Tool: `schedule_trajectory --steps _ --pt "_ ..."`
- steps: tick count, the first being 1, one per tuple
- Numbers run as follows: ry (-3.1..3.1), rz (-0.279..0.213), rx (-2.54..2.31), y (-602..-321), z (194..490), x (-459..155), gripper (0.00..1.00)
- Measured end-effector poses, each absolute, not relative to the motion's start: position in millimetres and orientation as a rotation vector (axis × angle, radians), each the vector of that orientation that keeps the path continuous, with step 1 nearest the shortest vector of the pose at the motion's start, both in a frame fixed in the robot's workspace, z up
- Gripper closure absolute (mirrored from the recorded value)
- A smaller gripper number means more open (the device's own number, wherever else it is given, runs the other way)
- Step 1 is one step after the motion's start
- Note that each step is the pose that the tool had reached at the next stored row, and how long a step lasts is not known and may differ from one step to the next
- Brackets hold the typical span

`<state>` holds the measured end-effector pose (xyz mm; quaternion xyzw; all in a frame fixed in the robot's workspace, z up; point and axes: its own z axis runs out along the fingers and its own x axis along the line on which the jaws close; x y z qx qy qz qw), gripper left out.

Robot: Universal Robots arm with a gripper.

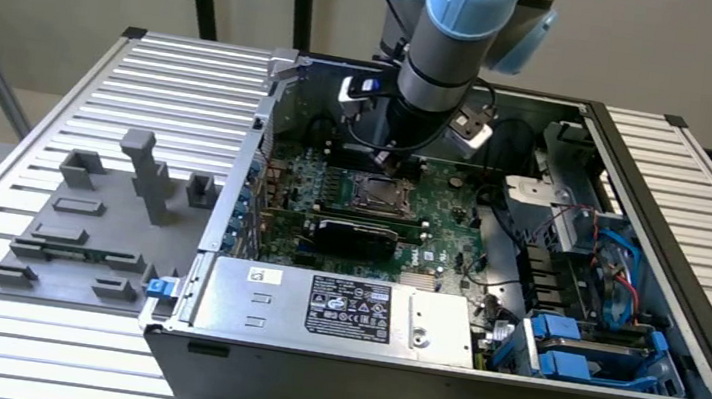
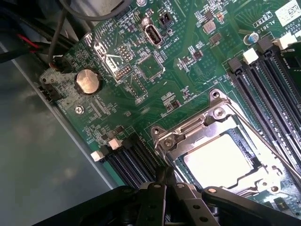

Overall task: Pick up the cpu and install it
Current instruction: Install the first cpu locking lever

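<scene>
My gripper hangs inside the open computer case, low over the green motherboard. In the wrist view its black fingers come together into a narrow point, so I read my gripper as closed, with nothing between its tips.

The cpu lies in the socket on the motherboard, its pale metal top facing up and framed by the socket's shiny metal bracket. My fingertips sit just beside the edge of that bracket, right at the border of the socket; I cannot tell whether they touch the metal or stand a little above it. The chip itself is near the tips but not under them.

In the exterior view the socket is a square metal frame close under my arm, with the cpu as a lighter patch inside it. A coin battery sits on the board well apart from the socket, and long black memory slots run alongside it. Outside the case, towards the exterior view's left, a grey plastic fixture with upright blocks rests on the ribbed metal table.
</scene>
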<state>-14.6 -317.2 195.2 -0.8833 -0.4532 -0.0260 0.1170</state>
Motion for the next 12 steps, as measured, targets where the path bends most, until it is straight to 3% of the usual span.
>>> schedule_trajectory --steps 12 --pt "-1.339 -0.106 -2.535 -321.1 195.2 -13.7 0.89"
